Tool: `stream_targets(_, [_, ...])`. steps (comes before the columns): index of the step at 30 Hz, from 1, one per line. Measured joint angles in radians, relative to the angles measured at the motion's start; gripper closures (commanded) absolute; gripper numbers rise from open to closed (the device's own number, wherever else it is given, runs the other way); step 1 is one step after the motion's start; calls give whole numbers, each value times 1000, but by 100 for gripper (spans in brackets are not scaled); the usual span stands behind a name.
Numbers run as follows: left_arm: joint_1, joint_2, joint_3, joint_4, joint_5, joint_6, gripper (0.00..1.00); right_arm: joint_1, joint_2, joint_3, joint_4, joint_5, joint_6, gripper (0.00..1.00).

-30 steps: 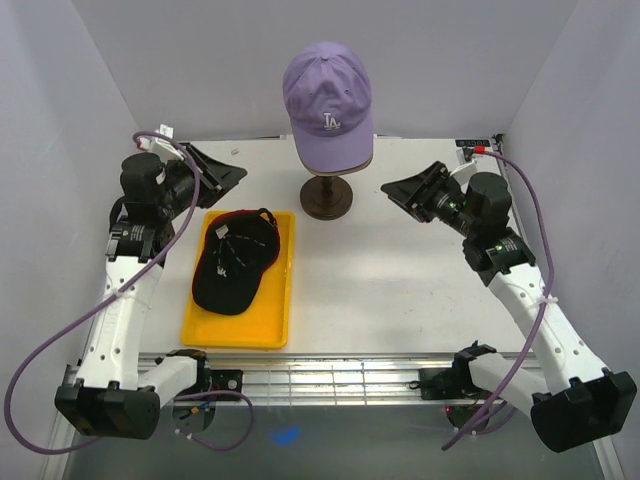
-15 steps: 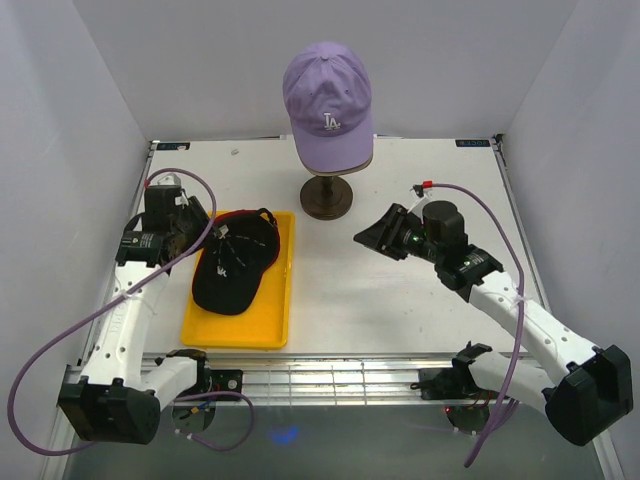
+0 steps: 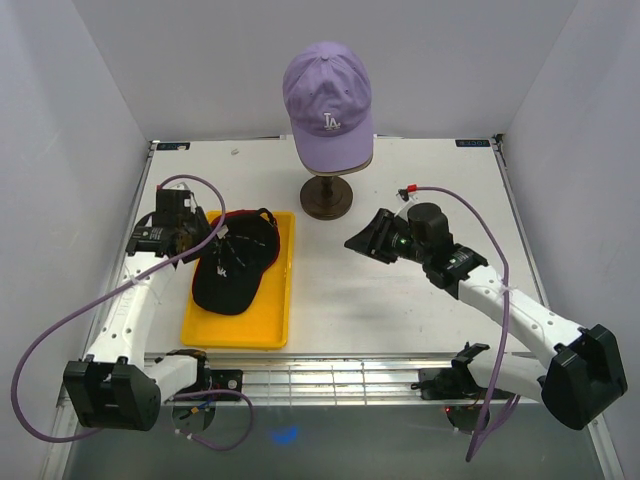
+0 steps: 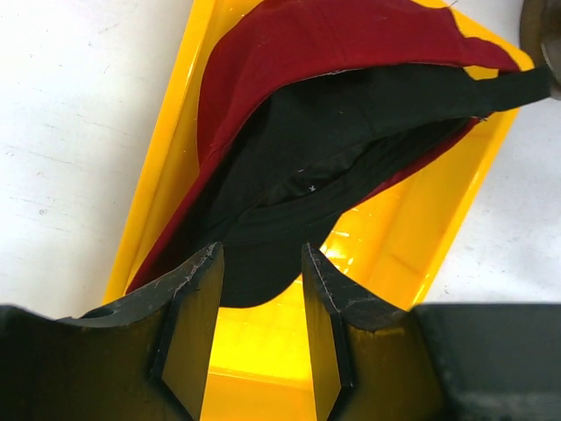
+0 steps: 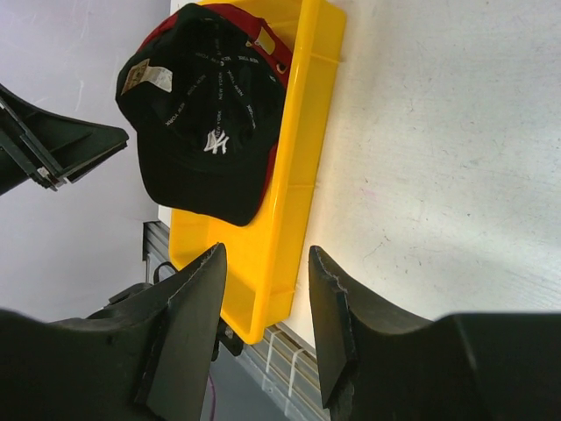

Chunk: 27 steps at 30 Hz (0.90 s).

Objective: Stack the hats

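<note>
Two fabric baseball caps share the white tabletop [image 3: 400,300], one of them upside down in the rectangular yellow plastic tray [image 3: 240,335] on its left half. The lavender cap with white LA lettering [image 3: 328,95] sits apart from the other, raised at the back on a dark round stand [image 3: 327,198]. In the tray, the dark red cap shows its black inside with the white NY logo [image 5: 210,132], and its red outside shows only as a rim around it.

The left pincer [image 4: 260,303] hangs open at the tray's left side. Its jaws are still above the dark red cap, and it holds nothing. The right pincer [image 5: 263,298] is also open and empty. It is over bare tabletop to the right of the tray and in front of the stand, well clear of every cap.

The step in hand looks like a grasp on the dark red cap's edge. To do it well, the left pincer should ease straight in until the fabric sits deep between the fingers [image 4: 197,303], rather than nipping the very lip. Soft cloth would likely slide out of a shallow pinch.

The lower finger needs to keep off the tray floor and its wall. The red layer beneath is the outside of the same cap, so it is to be taken too.
</note>
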Motion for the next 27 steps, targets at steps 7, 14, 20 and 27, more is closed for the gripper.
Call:
stream_targets(7, [0,32,-14,17,-7,14,52,6,10,-11,30,0,0,52])
stream_targets(14, [0,42,-26,40,-10,24,55,8,15,-34,49,0,3,52])
stream_targets(20, [0,60,-34,58,-21,34,59,15,23,-35,52,1,4,52])
stream_targets(27, [0,78,-34,68,-25,43,68,24,27,-35,52,3,7,52])
